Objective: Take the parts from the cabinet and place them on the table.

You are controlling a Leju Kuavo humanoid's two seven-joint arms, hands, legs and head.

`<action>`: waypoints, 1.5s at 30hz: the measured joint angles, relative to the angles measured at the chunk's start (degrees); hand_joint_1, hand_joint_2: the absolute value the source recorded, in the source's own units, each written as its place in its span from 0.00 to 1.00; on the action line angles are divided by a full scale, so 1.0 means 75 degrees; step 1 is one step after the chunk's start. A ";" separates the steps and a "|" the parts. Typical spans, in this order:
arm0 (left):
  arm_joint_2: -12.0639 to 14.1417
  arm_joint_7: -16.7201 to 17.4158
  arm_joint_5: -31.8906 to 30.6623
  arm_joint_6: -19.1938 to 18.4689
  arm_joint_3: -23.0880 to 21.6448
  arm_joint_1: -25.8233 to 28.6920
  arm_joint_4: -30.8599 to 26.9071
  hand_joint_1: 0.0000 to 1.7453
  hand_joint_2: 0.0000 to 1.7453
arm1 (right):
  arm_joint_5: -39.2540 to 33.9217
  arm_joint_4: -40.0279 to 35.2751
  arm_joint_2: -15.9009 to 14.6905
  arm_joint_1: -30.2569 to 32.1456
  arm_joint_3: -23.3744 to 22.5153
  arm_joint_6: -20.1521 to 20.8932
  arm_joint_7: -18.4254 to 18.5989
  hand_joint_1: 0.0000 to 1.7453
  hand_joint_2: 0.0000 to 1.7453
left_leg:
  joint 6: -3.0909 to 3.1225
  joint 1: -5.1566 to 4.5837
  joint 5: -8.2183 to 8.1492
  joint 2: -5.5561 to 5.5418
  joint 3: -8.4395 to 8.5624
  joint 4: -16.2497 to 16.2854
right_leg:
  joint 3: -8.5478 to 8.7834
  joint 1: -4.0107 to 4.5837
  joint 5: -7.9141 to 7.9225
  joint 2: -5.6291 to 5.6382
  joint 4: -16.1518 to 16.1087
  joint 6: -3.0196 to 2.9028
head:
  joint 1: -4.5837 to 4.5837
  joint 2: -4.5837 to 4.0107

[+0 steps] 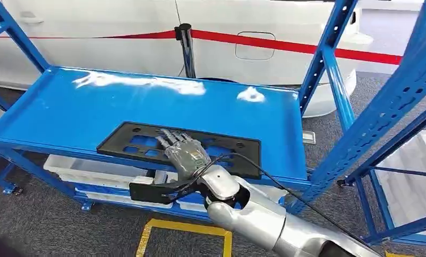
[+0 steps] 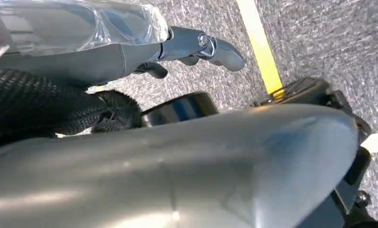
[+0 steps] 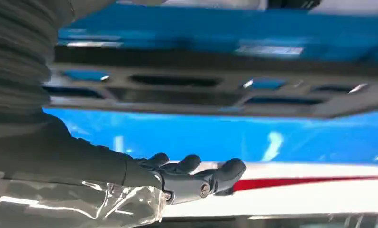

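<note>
Nearest the camera in the head view, the silver right arm (image 1: 264, 219) reaches forward and up from the lower edge, a black cable running along it. Its right hand (image 1: 181, 150) lies palm down over the near-middle part of the flat black part (image 1: 146, 140), a long slotted panel. The fingers (image 1: 170, 140) are stretched out and slightly apart, not curled round anything; whether they press on the panel or sit just above it cannot be told. In the right wrist view the same fingers (image 3: 191, 173) stand extended and apart, with the panel (image 3: 215, 92) lying alongside them.

The panel rests flat on the blue shelf (image 1: 66, 107) of the cabinet, near its front edge. Below the shelf sits a lower level with pale trays (image 1: 87, 170).

Beyond the shelf stand a post (image 1: 186, 48) with a red belt (image 1: 307, 48) and a white car body (image 1: 119, 21).

The left hand (image 2: 196, 47) hangs above the grey floor (image 2: 320, 38), holding nothing, its fingers loosely bent.
</note>
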 joint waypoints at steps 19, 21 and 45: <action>-0.0035 -0.0003 -0.0012 -0.0047 0.0000 -0.0007 0.0000 0.00 0.00 | 0.0064 0.0644 0.0358 0.0143 0.0347 0.0163 -0.0286 0.00 1.00 | -0.0130 0.0023 -0.0650 -0.0039 0.0024 0.0594 | -0.0263 -0.0049 0.0277 -0.0028 -0.0003 -0.0178 | -0.0009 -0.0003; -0.0032 -0.0003 -0.0009 -0.0050 0.0000 -0.0012 0.0000 0.00 0.00 | 0.0050 0.0679 0.0391 0.0165 0.0370 0.0190 -0.0295 0.00 1.00 | -0.0212 0.0064 -0.1184 -0.0035 -0.0672 0.1918 | -0.0248 -0.0050 0.0255 -0.0035 0.0000 -0.0205 | -0.0017 0.0000; -0.0052 0.0047 0.0029 -0.0084 0.0000 -0.0006 0.0000 0.00 0.00 | -0.0073 0.0912 0.0496 0.0216 0.0542 0.0196 -0.0318 0.00 1.00 | 0.0094 -0.0035 -0.0166 -0.0071 0.0224 -0.0011 | -0.0264 0.0037 0.0197 -0.0032 0.0090 -0.0028 | -0.0003 -0.0003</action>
